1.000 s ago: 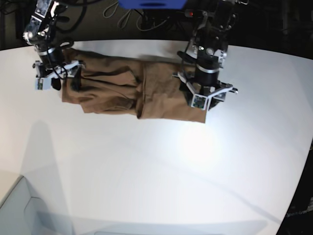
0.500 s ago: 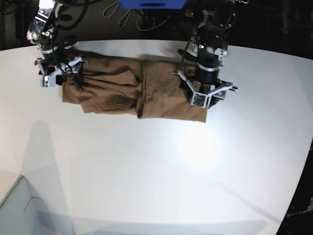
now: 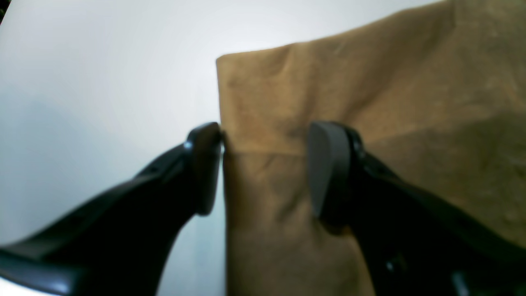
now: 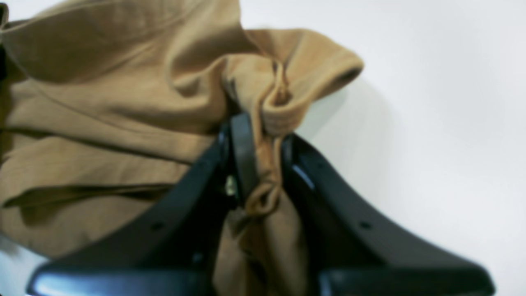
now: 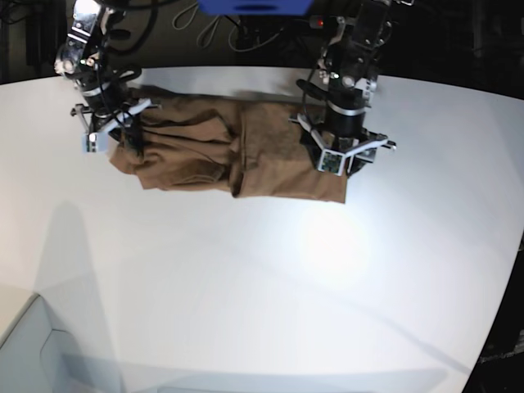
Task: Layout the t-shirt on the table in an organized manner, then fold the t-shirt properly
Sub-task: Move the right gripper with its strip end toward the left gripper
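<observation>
The right gripper (image 4: 263, 164) was closed on a bunched fold of the t-shirt (image 4: 123, 123); cloth was pinched between its two black fingers (image 4: 242, 156), with a rolled hem end bulging just above the tips. In the base view this gripper (image 5: 123, 135) stood at the shirt's left end, near the far edge of the table (image 5: 246, 286).

The left gripper (image 3: 263, 164) was spread, holding nothing. One finger (image 3: 205, 164) sat on the bare table (image 3: 82, 82) just beside the shirt's straight edge; the other finger (image 3: 328, 168) rested over the cloth (image 3: 411, 102). Whether the tips pressed the fabric could not be determined. In the base view it (image 5: 340, 160) stood over the shirt's right end.

The t-shirt (image 5: 229, 151) lay on the table as a long band, wrinkled at the left half, flatter at the right.
</observation>
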Controlling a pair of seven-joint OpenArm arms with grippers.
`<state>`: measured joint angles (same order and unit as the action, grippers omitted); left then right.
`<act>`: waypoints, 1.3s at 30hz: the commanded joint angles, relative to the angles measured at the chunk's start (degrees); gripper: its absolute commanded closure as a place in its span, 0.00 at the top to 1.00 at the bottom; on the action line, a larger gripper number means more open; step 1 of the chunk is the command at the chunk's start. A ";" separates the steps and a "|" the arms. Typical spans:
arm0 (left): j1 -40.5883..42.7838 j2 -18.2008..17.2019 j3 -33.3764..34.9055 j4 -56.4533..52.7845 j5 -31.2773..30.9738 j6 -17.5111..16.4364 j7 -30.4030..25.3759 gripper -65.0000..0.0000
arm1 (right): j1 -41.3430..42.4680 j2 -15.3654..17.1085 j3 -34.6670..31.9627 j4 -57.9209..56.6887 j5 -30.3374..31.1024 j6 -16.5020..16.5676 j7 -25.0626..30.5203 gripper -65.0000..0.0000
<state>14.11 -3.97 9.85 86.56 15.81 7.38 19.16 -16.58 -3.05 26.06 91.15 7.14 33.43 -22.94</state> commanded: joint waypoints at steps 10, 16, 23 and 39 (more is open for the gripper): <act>1.41 -0.03 -0.04 0.16 -0.03 -0.12 1.72 0.51 | -2.10 -0.69 -3.08 16.67 0.64 0.46 1.88 0.00; 1.41 -0.03 -0.04 0.42 0.05 -0.12 1.81 0.51 | -4.83 -0.42 -13.36 21.86 -7.80 0.28 2.15 0.00; 1.41 -0.12 -0.04 0.42 0.05 0.05 1.81 0.51 | -3.51 -2.97 -22.94 22.47 -21.60 0.20 2.24 0.00; 1.41 -0.03 -0.04 0.69 0.05 0.14 1.81 0.51 | 0.53 -5.52 -40.97 20.10 -24.32 0.20 1.62 0.00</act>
<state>15.07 -3.97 9.85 86.98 15.84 7.49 18.57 -16.62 -7.99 -14.72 110.34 -17.85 33.41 -22.76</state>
